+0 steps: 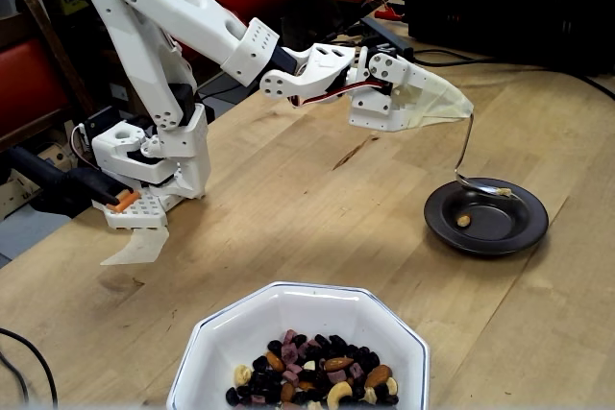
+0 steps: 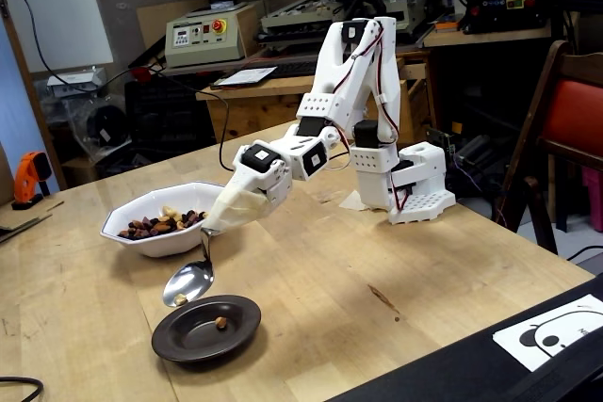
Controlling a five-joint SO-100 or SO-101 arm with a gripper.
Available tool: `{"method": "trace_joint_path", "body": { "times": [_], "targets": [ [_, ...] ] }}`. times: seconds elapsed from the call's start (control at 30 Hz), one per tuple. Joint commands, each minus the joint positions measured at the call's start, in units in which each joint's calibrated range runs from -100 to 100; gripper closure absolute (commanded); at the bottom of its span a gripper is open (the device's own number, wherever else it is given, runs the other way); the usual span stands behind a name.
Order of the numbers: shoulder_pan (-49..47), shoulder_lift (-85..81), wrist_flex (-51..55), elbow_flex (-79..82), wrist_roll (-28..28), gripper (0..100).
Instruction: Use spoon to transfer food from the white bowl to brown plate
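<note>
The white arm reaches over the wooden table. Its gripper [image 1: 459, 110] [image 2: 213, 224] is shut on the white-sheathed handle of the silver spoon [image 1: 468, 156] [image 2: 189, 281]. The spoon hangs down with its bowl tilted over the rim of the dark brown plate [image 1: 519, 234] [image 2: 184, 338]. One tan cashew [image 1: 464, 221] [image 2: 220, 322] lies in the plate. The spoon bowl holds a nut near its tip in a fixed view with the monitor behind. The white octagonal bowl [image 1: 231, 333] [image 2: 122, 214] holds the trail mix [image 1: 312, 372] [image 2: 160, 224] and stands apart from the plate.
The arm's white base [image 1: 154, 175] [image 2: 410, 185] is clamped on the table. A black crate [image 1: 509, 2] and cables lie at the table's edge. A panda sticker [image 2: 561, 327] sits on a black surface. Chairs and workshop benches stand around.
</note>
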Motion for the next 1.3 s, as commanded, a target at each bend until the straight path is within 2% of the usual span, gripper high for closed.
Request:
{"method": "trace_joint_path", "body": {
  "times": [0.0,0.27,0.83,0.93,1.07,1.27],
  "targets": [
    [0.05,-0.95,-1.48,-3.25,0.20,95],
    [-0.32,-1.21,-1.48,-3.25,4.40,95],
    [-0.02,-1.30,-1.48,-3.52,4.35,95],
    [0.20,-1.30,-1.48,-4.14,3.17,95],
    [0.79,-1.38,-1.48,-4.23,-1.42,95],
    [6.72,-1.72,-1.48,-4.23,-4.40,95]
  ]
}}
